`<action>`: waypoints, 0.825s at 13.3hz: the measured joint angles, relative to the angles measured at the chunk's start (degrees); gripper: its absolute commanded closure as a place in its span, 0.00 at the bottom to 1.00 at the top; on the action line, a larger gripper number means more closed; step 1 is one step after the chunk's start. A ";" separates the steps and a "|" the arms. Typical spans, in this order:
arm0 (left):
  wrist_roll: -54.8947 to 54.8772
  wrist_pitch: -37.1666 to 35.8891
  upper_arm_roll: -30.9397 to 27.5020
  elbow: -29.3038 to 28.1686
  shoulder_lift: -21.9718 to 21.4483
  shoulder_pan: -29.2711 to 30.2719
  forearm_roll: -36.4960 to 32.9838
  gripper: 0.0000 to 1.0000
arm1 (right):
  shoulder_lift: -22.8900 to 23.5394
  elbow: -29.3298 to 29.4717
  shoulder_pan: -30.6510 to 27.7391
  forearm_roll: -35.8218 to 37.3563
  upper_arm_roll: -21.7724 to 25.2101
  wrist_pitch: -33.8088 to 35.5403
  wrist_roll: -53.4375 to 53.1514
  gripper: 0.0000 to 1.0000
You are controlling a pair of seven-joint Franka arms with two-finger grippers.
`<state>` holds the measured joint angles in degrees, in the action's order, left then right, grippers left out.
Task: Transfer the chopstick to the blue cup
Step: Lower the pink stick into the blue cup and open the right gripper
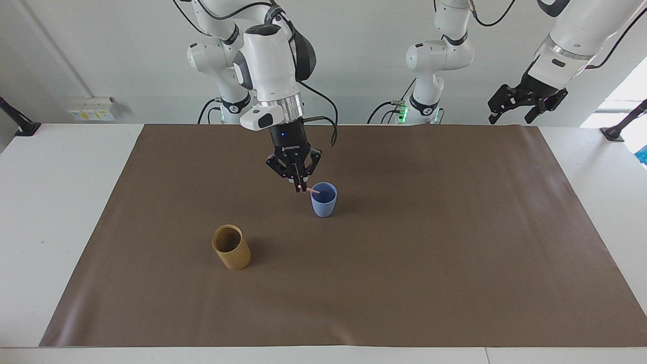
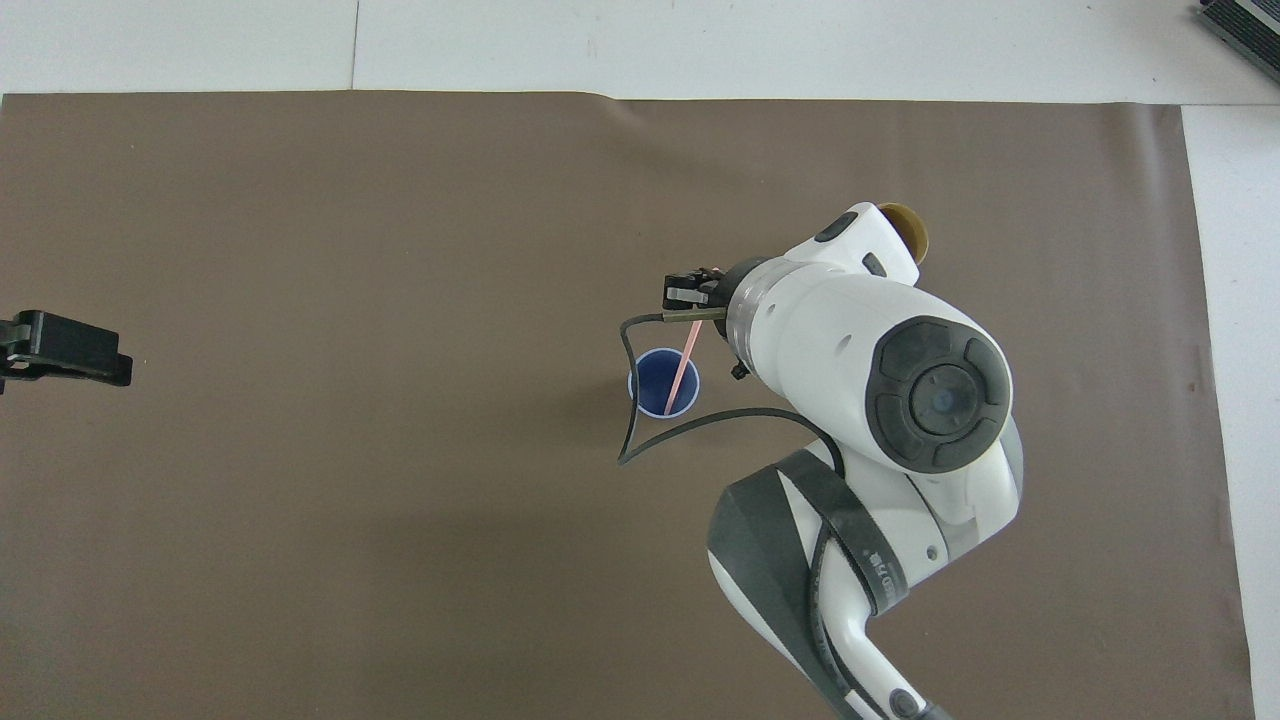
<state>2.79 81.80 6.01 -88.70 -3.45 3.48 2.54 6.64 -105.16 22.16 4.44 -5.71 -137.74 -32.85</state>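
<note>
**Op A:** Chopstick (image 1: 312, 190) — I read it as a thin pink stick, slanted, upper end pinched in the right gripper (image 1: 300, 187), lower end down inside the blue cup (image 1: 323, 199). In the overhead view the chopstick (image 2: 681, 373) runs from the fingers down into the cup's (image 2: 664, 382) mouth, tip against the inner wall on the side nearer the robots.

**Op B:** I confirm the grip. The right gripper's fingertips are together on the stick, and its outer links splay out to the sides. The gripper hangs just beside the cup's rim, toward the right arm's end of the table, well above rim height. Whether the stick rests on the rim I cannot tell.

**Op A:** The cup stands upright on the brown mat (image 1: 404, 263), about mid-table, closer to the robots than the tan cylindrical cup (image 1: 231, 247).

**Op B:** Tan cup noted: upright, well apart from the blue one, toward the right arm's end. From overhead I get only a sliver of its rim (image 2: 908, 232) past the right arm's wrist.

**Op A:** The left gripper (image 1: 525, 103) is held high off the table at the left arm's end, fingers spread apart, holding nothing. That arm waits. The overhead view shows only its dark tip (image 2: 62, 348) at the frame's edge.
</note>
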 measured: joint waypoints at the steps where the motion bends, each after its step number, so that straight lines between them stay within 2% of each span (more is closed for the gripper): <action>1: 0.00 0.00 0.00 0.00 0.00 0.00 0.00 0.00 | 0.11 -0.22 0.00 0.00 0.00 -0.04 1.19 1.00; 2: 0.00 0.00 0.00 0.00 0.00 0.00 0.00 0.00 | 0.26 -0.33 -0.01 0.00 0.00 -0.16 2.07 0.88; 3: 0.00 0.00 0.00 0.00 0.00 0.00 0.00 0.00 | 0.46 -0.34 -0.04 0.00 0.01 -0.34 2.65 0.72; 4: 0.00 0.00 0.00 0.00 0.00 0.00 0.00 0.00 | 0.64 -0.34 -0.05 0.00 0.01 -0.51 2.96 0.67; 5: 0.00 0.00 0.00 0.00 0.00 0.00 0.00 0.00 | 0.71 -0.34 -0.02 0.00 0.01 -0.53 3.02 0.42; 6: 0.00 0.00 0.00 0.00 0.00 0.00 0.00 0.00 | 0.71 -0.34 0.01 0.00 0.00 -0.53 3.05 0.30; 9: 0.00 0.00 0.00 0.00 0.00 0.00 0.00 0.00 | 0.72 -0.06 0.02 0.00 0.00 -0.82 3.06 0.05; 10: 0.00 0.00 0.00 0.00 0.00 0.00 0.00 0.00 | 0.74 0.30 0.02 0.00 0.00 -0.97 3.05 0.00; 11: 0.00 0.00 0.00 0.00 0.00 0.00 0.00 0.00 | 0.77 0.80 0.02 0.00 0.00 -1.16 3.05 0.00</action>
<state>2.79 81.79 6.01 -88.70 -3.45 3.48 2.54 7.41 -104.37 22.18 4.44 -5.71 -138.90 -29.80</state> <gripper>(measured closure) 0.000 0.211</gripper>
